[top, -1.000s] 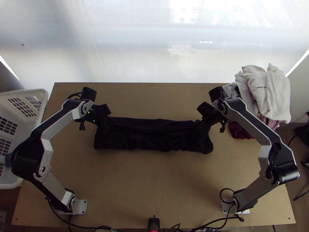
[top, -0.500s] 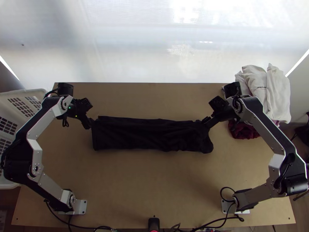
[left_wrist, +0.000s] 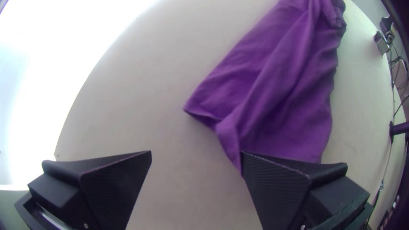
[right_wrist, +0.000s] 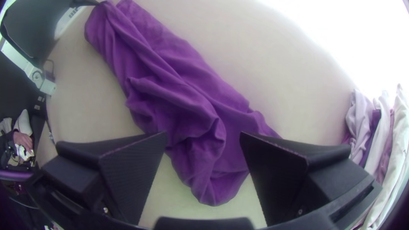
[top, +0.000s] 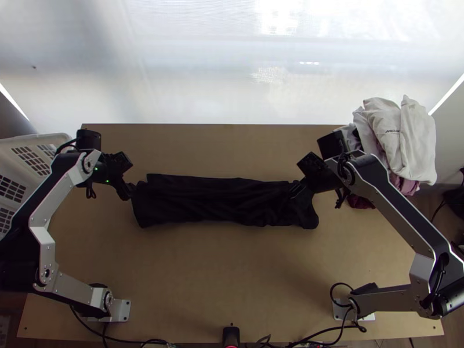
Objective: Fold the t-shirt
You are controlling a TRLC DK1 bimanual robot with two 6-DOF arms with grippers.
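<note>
Change, left gripper: since the earlier top frame, the left gripper (left_wrist: 196, 154) has shifted slightly toward the left of the frame, and the t-shirt's (top: 220, 202) left end has skewed from nearly square to slanted.
Change, right gripper: the right gripper (right_wrist: 203, 135) has risen and now sits over the shirt's right end.
T-shirt, position: across the middle of the top frame, on the table (top: 232, 267), as a long narrow strip, apparently folded lengthwise; right end rumpled.
Left gripper, state: fingers wide apart, nothing clamped; one finger overlaps the cloth's edge in its wrist view.
Right gripper, state: fingers wide apart above the bunched end, no grasp found.
Meaning for task: the lengthwise folding appears done; the work now looks like straightening the strip or preparing to bring its ends inward.
Risk: the slanted left end and loose right end could give an uneven fold; each grip should probably take every layer.
Surroundings: clothes pile (top: 400, 139), upper right of frame; white basket (top: 26, 156), left edge.
</note>
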